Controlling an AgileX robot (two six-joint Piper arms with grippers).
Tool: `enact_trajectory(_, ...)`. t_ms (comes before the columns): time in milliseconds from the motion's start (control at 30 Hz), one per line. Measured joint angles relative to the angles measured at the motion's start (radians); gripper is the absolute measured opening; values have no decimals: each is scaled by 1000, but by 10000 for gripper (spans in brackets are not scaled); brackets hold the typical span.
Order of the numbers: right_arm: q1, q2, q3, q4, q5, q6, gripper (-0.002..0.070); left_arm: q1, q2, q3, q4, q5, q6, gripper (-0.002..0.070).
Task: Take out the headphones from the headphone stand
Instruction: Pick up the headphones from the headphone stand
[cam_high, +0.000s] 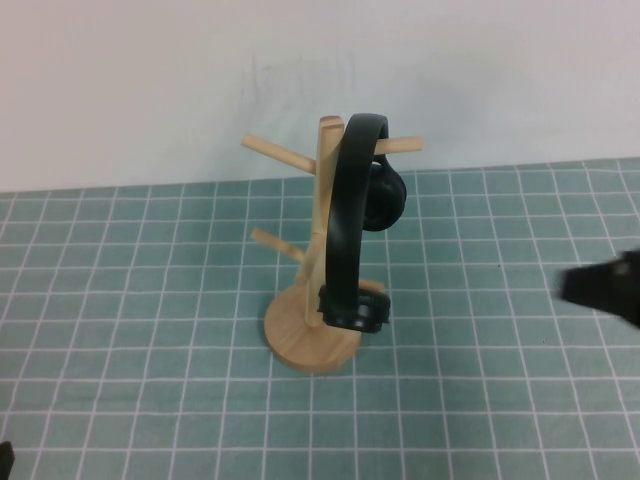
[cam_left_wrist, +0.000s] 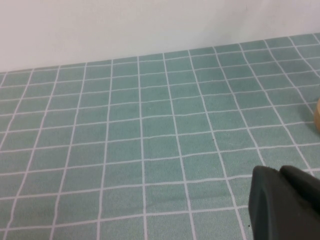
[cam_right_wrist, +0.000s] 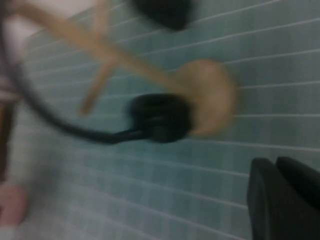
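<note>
The black headphones (cam_high: 345, 220) hang by their headband over an upper peg of the light wooden headphone stand (cam_high: 300, 340) at the table's middle. One earcup rests low by the disc base and the other hangs behind the post. My right gripper (cam_high: 590, 285) is at the right edge, well apart from the stand, with its fingers together and empty. The right wrist view shows it (cam_right_wrist: 276, 162) facing the stand's base (cam_right_wrist: 212, 97) and the lower earcup (cam_right_wrist: 160, 117). My left gripper (cam_left_wrist: 279, 171) is shut and empty over bare mat at the near left corner (cam_high: 4, 458).
A green mat with a white grid (cam_high: 150, 300) covers the table, and a white wall (cam_high: 150, 80) stands behind it. A sliver of the stand's base (cam_left_wrist: 317, 116) shows in the left wrist view.
</note>
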Motion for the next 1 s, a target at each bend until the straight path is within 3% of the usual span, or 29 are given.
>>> enact_trajectory(133, 113, 116, -6, 275, 14, -277, 32, 0, 0, 0, 0, 0, 0, -6)
enact_trajectory(200, 170, 156, -27, 352, 5, -353, 112, 0, 0, 0, 0, 0, 0, -6)
enact_trajectory(333, 253, 229, -97, 444, 8, -459, 343, 0, 0, 0, 0, 0, 0, -6)
enact_trajectory(433, 297, 278, -165, 475, 16, -502, 421, 0, 0, 0, 0, 0, 0, -6)
enact_trajectory(1000, 336, 501, -355, 577, 55, -517, 447, 0, 0, 0, 0, 0, 0, -6)
